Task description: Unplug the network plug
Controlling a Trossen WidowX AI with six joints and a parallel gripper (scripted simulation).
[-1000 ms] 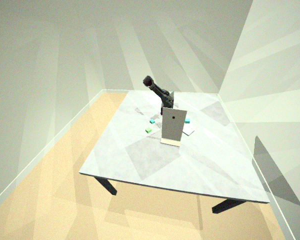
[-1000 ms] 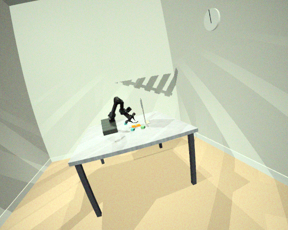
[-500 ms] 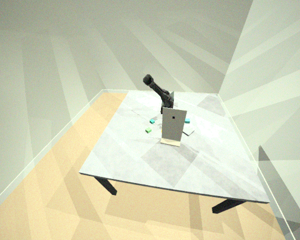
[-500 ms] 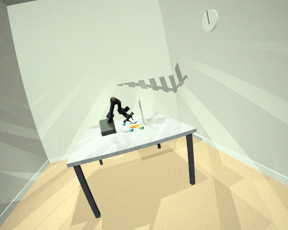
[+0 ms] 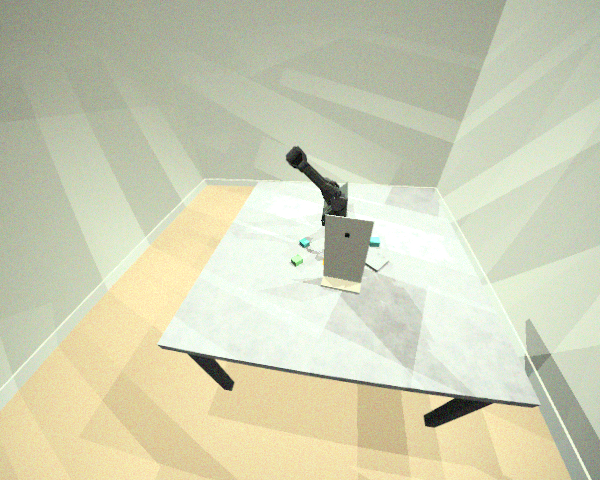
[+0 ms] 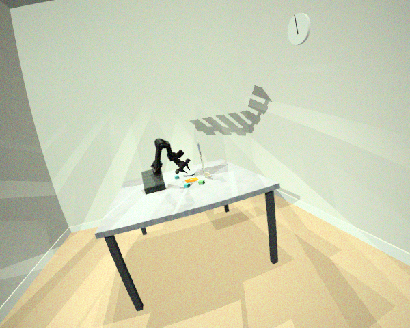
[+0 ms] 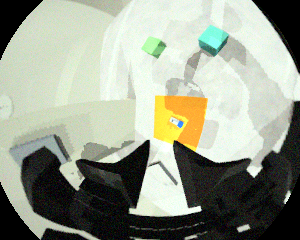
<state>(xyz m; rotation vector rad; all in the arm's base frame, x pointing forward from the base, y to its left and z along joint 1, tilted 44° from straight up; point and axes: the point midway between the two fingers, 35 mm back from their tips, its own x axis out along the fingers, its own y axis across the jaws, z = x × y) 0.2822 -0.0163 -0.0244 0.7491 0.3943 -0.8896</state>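
Note:
The plug (image 7: 176,122), small with a white part and a blue end, lies inside the orange marked square (image 7: 191,107) (image 6: 187,181) on the table. In the top view the panel hides it. My gripper (image 7: 161,142) (image 6: 188,171) is partly open, with nothing between its fingers. It is above the table, and in the wrist view its tips show just below the plug, apart from it. The upright panel (image 5: 344,255) (image 6: 201,158) stands beyond the square, with a small dark opening near its top. A grey box (image 7: 35,149) on the panel shows at the left of the wrist view.
A green block (image 5: 296,260) (image 6: 201,182) (image 7: 153,47) and a teal block (image 5: 304,242) (image 6: 186,185) (image 7: 212,40) lie on one side of the square. Another teal block (image 5: 374,241) (image 6: 176,176) and a flat grey plate (image 5: 377,263) lie on the other side.

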